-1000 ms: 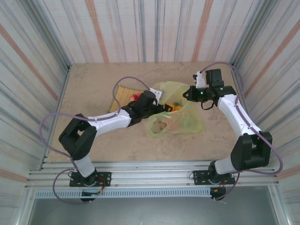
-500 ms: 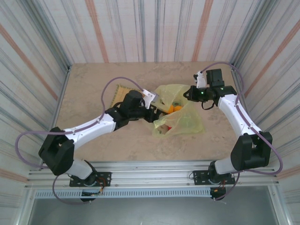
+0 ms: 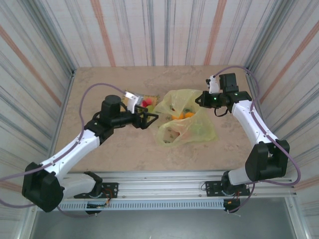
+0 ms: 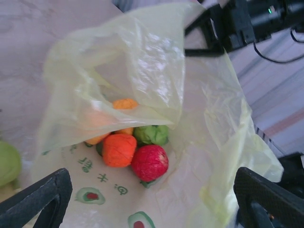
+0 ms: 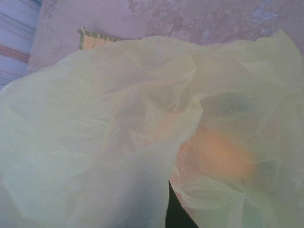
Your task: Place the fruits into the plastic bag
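The yellow-green plastic bag lies at mid-table, its mouth facing left. My right gripper is shut on the bag's upper right edge and holds it up. In the right wrist view the film drapes over a dark finger. My left gripper stands open and empty just left of the mouth. Inside the bag lie an orange fruit, a red fruit, a green fruit and more orange ones. A red fruit and a green fruit sit outside.
The woven straw mat lies left of the bag, largely behind my left wrist. Striped walls close in the beige table on three sides. The metal rail with both arm bases runs along the near edge.
My left arm has pulled back to the left, out of the bag's mouth, and its gripper now stands open outside. The bag has shifted and settled. The right arm has held still.
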`<state>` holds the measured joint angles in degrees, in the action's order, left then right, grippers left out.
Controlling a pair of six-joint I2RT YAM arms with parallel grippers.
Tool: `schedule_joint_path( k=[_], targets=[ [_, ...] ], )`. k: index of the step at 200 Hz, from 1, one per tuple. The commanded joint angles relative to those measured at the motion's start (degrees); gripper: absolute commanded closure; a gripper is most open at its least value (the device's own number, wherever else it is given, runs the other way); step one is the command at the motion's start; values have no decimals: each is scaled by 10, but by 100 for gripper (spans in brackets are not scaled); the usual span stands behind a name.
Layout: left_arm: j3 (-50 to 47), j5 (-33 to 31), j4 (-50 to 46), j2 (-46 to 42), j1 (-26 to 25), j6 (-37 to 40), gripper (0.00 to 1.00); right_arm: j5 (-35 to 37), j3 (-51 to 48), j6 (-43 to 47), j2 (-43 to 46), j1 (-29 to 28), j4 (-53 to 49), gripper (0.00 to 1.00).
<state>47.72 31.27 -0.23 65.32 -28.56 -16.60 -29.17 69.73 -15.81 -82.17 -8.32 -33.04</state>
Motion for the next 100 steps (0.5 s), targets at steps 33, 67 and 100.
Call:
schedule_joint_path(
  k=[33,67,100],
  targets=[
    [56,-180,-115,39,67,-85,8,3,5,9,-2,2,-6,100],
    [113,-188,-130,124,73,-85,8,6,4,10,3,3,-8,100],
    [147,-202,-130,193,83,-91,8,1,4,9,5,3,-7,100]
  ],
)
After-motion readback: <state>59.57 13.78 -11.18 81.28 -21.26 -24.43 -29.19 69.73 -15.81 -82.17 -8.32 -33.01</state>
